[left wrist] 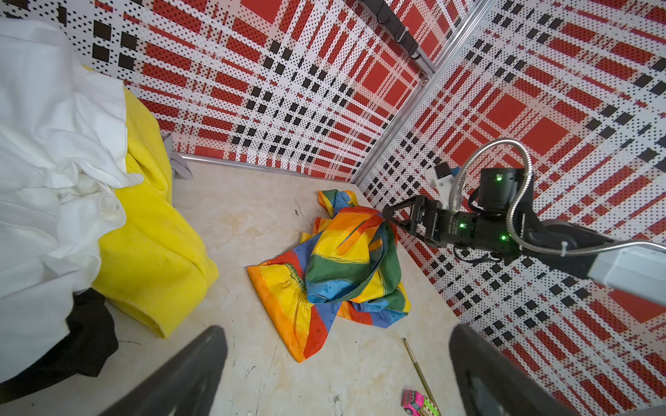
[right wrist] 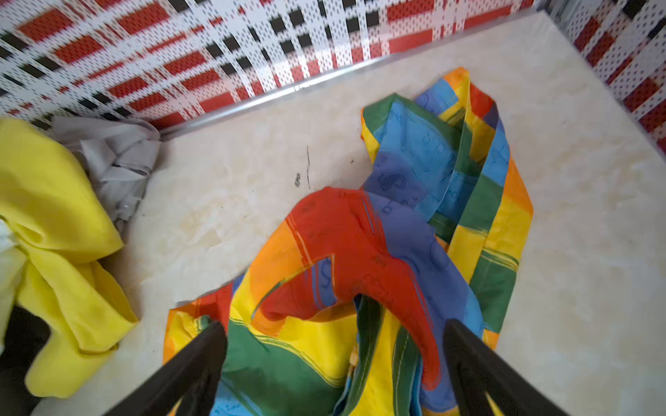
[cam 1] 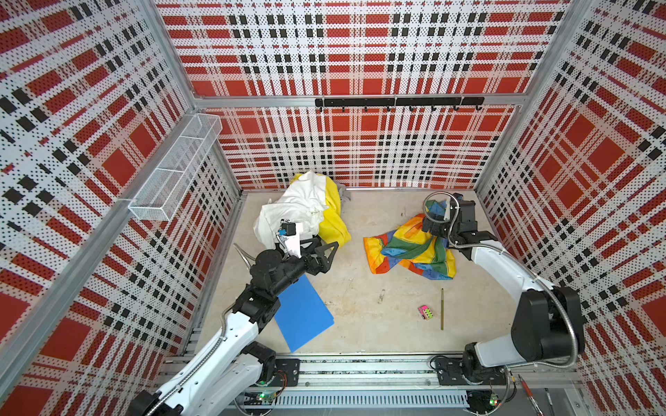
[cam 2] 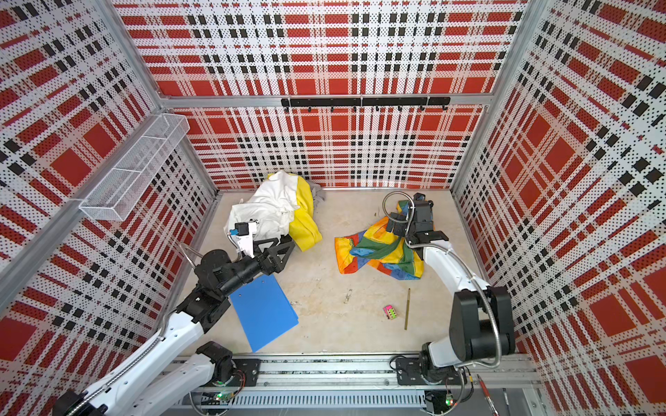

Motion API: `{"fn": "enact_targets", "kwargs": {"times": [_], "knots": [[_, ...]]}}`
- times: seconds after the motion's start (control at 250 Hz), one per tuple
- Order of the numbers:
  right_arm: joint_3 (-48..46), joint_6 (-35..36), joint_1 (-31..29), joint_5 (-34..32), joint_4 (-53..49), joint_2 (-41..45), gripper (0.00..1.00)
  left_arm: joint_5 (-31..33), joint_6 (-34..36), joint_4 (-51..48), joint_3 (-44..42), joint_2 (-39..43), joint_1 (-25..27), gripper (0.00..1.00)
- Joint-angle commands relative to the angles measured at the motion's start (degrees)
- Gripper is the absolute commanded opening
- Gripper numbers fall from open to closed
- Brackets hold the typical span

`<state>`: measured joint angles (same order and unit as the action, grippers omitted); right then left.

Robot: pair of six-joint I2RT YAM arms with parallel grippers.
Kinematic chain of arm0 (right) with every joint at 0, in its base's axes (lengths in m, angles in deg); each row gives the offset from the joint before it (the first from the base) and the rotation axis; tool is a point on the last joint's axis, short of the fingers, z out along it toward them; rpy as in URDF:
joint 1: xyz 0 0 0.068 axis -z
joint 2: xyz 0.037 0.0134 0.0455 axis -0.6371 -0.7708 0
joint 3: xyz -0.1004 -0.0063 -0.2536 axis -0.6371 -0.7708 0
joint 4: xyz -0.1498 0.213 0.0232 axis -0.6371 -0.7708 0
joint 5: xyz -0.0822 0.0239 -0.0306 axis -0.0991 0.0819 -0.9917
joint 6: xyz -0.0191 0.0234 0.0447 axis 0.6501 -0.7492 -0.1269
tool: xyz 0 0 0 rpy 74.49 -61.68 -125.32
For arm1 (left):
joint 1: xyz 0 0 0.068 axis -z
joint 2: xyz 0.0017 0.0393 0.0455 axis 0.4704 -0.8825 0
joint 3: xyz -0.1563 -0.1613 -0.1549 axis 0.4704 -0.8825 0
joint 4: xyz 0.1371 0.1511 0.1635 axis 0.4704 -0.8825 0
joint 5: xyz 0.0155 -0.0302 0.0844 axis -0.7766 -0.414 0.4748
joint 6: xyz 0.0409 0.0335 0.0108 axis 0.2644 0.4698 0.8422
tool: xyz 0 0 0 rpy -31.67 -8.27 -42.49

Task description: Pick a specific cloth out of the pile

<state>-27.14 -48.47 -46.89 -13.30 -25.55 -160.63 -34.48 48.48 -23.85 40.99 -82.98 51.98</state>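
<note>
Rainbow-striped, the cloth lies right of the pile, well apart, its long axis left-to-right, a narrow tail pointing at the back wall. We see the right gripper spread wide over it, the left gripper wide, empty.

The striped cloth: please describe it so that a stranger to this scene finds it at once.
On the pale table inside the plaid walls, look at the far right, below the open right gripper. The cloth lies there crumpled, apart from the pile at far left. Only it has broad orange, yellow, green, blue and red stripes; the pile is plain white, yellow, grey and black.
</note>
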Motion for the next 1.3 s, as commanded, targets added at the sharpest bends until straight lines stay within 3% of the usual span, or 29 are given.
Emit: {"fn": "enact_targets", "kwargs": {"times": [0.0, 0.38, 0.448, 0.496, 0.644, 0.8, 0.804, 0.808, 0.816, 0.828, 1.016, 1.297], "knots": [[1.2, 0.1, 0.1, -0.7, -2.5, -5.4, 1.00, -0.4, -0.4, 1.7, -0.8, 1.2, -0.4, 0.99], [3.3, -0.4, -2.4, -4.8, -6.0, -19.0, 1.00, -0.3, -0.6, 1.5, -0.7, 1.3, -0.5, 0.99], [3.9, -0.2, -2.5, -5.1, -6.5, -20.3, 0.95, -0.3, -0.6, 1.5, -0.6, 1.3, -0.5, 0.99], [4.7, 0.1, -2.7, -5.7, -7.4, -21.2, 0.86, -0.2, -0.5, 1.5, -0.6, 1.2, -0.5, 0.99], [6.4, 1.0, -3.5, -7.2, -9.2, -22.8, 0.42, -0.5, -0.6, 1.5, -0.7, 1.0, -0.5, 0.99], [6.2, 1.0, -4.1, -2.9, -6.5, -18.2, 0.42, -0.4, -0.5, 1.5, -0.9, 1.2, -0.6, 0.99], [6.2, 1.0, -4.1, -2.7, -6.4, -17.8, 0.24, -0.3, -0.5, 1.4, -0.9, 1.3, -0.5, 0.99], [6.2, 1.0, -4.1, -2.7, -6.4, -17.8, 0.24, -0.3, -0.6, 1.4, -0.9, 1.2, -0.6, 0.99], [6.3, 1.2, -4.1, -2.2, -6.2, -17.4, 0.10, -0.4, -0.6, 1.4, -0.9, 1.2, -0.6, 0.99], [6.4, 1.3, -4.1, -1.4, -6.0, -16.8, 0.05, -0.4, -0.6, 1.4, -0.9, 1.3, -0.6, 0.99], [10.4, 1.2, -4.2, 11.0, -3.6, -6.8, 0.00, -0.4, -0.6, 1.3, -0.6, 1.2, -0.7, 0.99], [20.0, -2.6, -1.8, 20.4, -5.2, 0.6, 0.00, -0.7, -0.7, 1.4, -0.6, 1.2, -0.9, 0.99]]}}
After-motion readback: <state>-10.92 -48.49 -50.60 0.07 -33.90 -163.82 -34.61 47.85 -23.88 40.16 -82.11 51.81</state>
